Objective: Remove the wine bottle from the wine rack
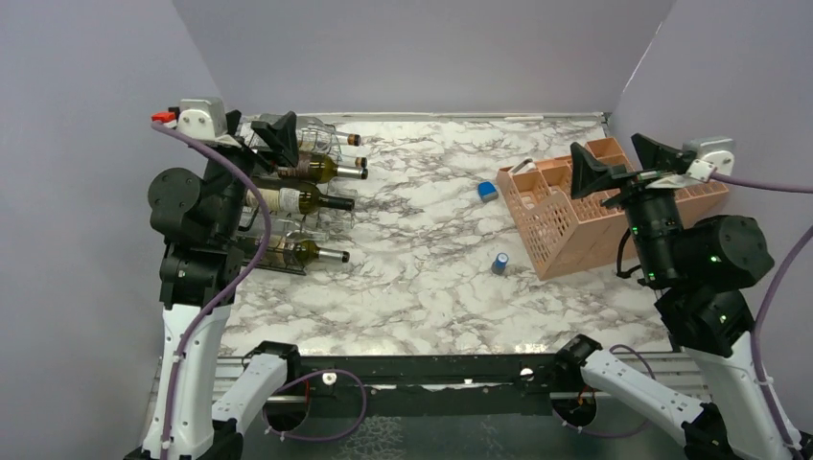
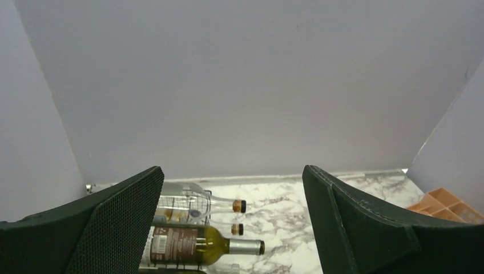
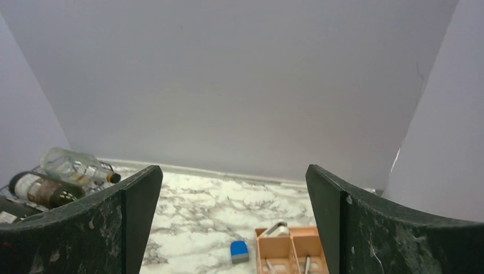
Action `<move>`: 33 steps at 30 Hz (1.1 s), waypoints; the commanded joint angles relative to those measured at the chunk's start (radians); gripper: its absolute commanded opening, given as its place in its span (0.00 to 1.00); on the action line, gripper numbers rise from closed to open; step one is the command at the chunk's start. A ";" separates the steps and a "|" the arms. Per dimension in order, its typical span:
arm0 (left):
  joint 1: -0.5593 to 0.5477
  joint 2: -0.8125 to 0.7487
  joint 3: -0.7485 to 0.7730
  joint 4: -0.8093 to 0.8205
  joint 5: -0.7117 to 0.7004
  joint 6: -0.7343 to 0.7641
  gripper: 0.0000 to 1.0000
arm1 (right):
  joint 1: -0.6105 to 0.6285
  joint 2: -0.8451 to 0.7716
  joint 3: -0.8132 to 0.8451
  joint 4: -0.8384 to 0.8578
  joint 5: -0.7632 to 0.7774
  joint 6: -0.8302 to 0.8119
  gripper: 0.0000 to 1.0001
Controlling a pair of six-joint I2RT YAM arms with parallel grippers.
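As the left tool [image 2: 232, 174] is hanging spread, empty, we are noting the bottle [image 2: 197, 246] lying below it, neck pointing right.

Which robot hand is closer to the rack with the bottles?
Left. The left gripper is right above the wine rack; the right gripper is far across the table, above the orange crate.

Marble table [image 1: 422, 278]: wine rack [image 1: 274, 265]; orange crate [image 1: 556, 225]
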State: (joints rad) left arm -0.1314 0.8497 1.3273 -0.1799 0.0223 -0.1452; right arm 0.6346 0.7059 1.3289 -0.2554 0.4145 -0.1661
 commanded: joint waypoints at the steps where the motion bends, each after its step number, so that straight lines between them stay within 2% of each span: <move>1: -0.022 0.015 -0.076 0.015 0.018 -0.005 0.99 | -0.047 0.013 -0.081 0.044 -0.026 0.070 0.99; 12: -0.070 0.068 -0.252 -0.018 0.031 -0.007 0.99 | -0.161 0.070 -0.235 0.045 -0.064 0.296 0.99; 18: -0.086 0.090 -0.293 -0.074 0.043 -0.001 0.99 | -0.195 0.092 -0.230 0.007 -0.273 0.308 0.99; 23: -0.094 0.096 -0.302 -0.143 0.066 -0.011 0.99 | -0.208 0.081 -0.247 0.007 -0.386 0.322 0.99; 30: -0.099 0.064 -0.335 -0.252 0.156 -0.116 0.99 | -0.215 0.100 -0.246 0.025 -0.558 0.369 0.99; 33: -0.100 0.042 -0.358 -0.310 0.130 -0.207 0.99 | -0.216 0.117 -0.244 0.033 -0.614 0.386 0.99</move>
State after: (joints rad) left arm -0.2249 0.9325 1.0000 -0.3939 0.1223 -0.2276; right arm 0.4252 0.8055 1.0889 -0.2440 -0.0631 0.1825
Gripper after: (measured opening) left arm 0.989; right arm 0.995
